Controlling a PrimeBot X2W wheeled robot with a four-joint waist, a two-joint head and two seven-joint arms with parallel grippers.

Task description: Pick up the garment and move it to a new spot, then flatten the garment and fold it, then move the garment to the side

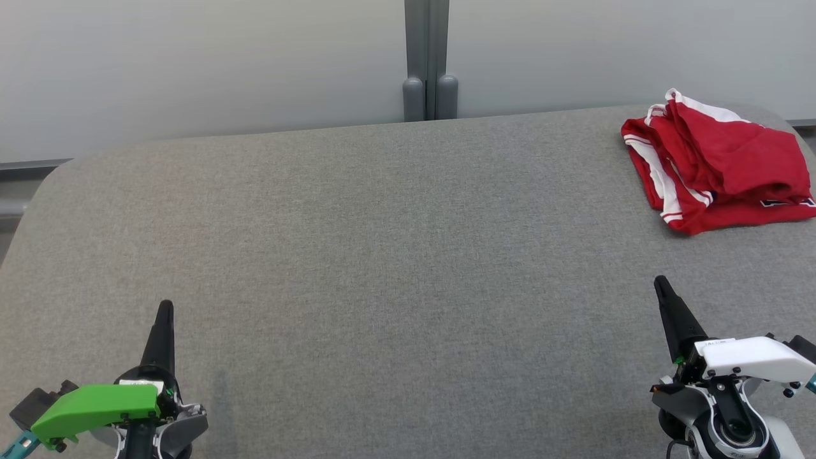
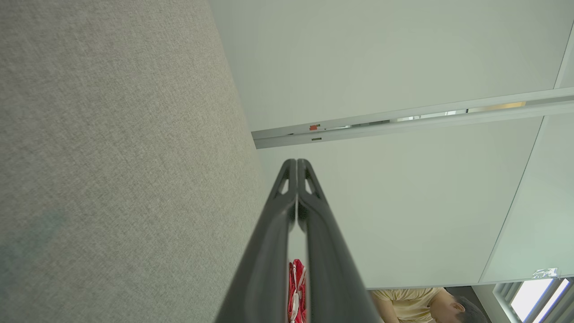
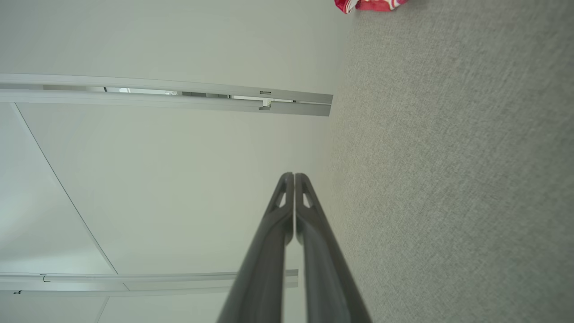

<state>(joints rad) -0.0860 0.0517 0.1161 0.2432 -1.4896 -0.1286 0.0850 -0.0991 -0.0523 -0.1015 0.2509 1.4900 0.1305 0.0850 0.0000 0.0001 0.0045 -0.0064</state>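
Lying well beyond right pincer (image 1: pixel 660 282): garment (image 1: pixel 720 159) | left pincer (image 1: pixel 166 307) closed, empty | right pincer closed, empty

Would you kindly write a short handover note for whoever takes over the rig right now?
Left gripper: shut, empty, near left of the table.
Right gripper: shut, empty, near right.
Garment: red with white trim, loosely folded at the table's far right corner, clear of both grippers.
Done: seemingly folded and set aside.
Remaining: probably nothing; perhaps tidy the fold.

left fingers (image 1: pixel 164 331): pressed together, empty, lower left | right fingers (image 1: pixel 673 312): pressed together, empty, lower right
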